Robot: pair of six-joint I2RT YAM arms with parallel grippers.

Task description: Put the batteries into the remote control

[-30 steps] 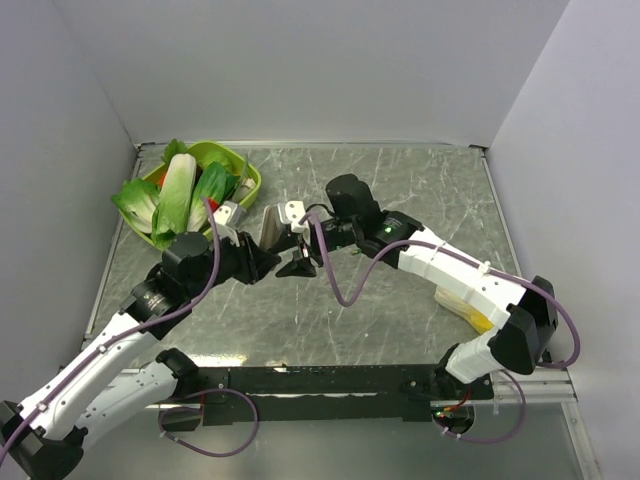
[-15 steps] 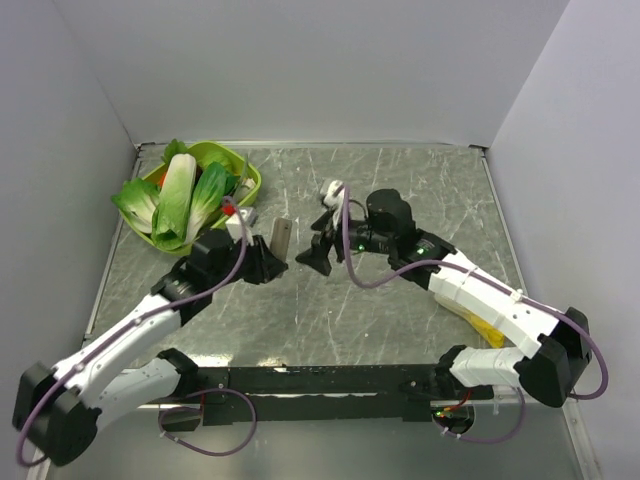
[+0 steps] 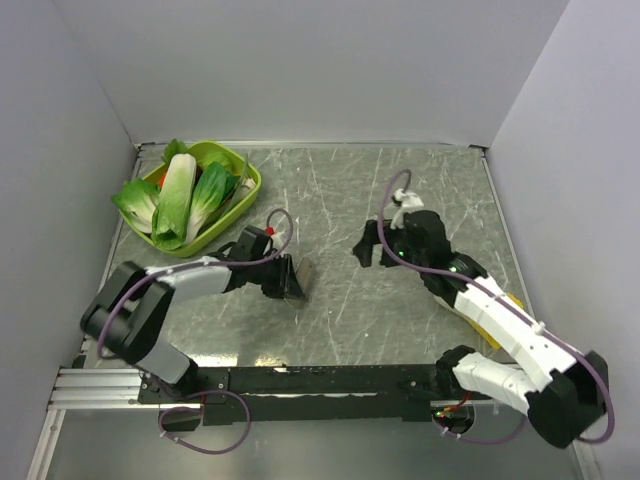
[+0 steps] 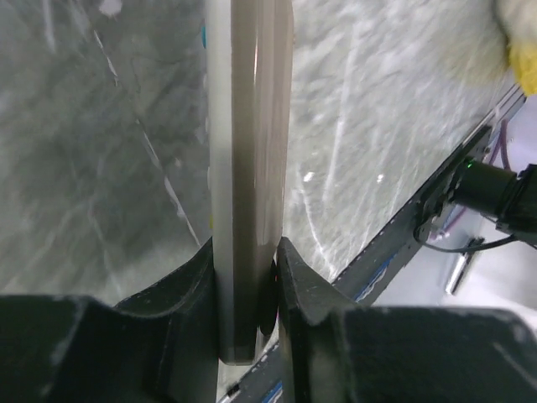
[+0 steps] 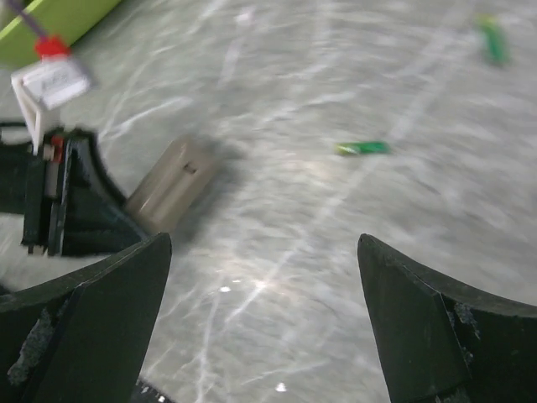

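The remote control [image 4: 249, 168] is a long thin bar, and I see it from its narrow side. One strip is pale and one is dull grey-brown. In the right wrist view its grey-brown end [image 5: 172, 185] pokes out with a small dark mark on it. My left gripper [image 4: 249, 260] has closed its two black fingers on the bar's near end and holds it tight. In the top view the remote control [image 3: 301, 276] is low over the table [image 3: 330, 320], left of the middle.

My right gripper [image 5: 264, 269] is open wide and has nothing in it. The two green batteries [image 5: 362, 149] lie on the table, well apart from each other and away from the remote.

A second ago both arms met in the middle, close by the remote. Now the right gripper [image 3: 370, 250] has pulled away to the right and opened up. The left arm has swung down toward me and kept its hold. The green bowl [image 3: 250, 180] of leafy vegetables [image 3: 180, 195] has not moved.
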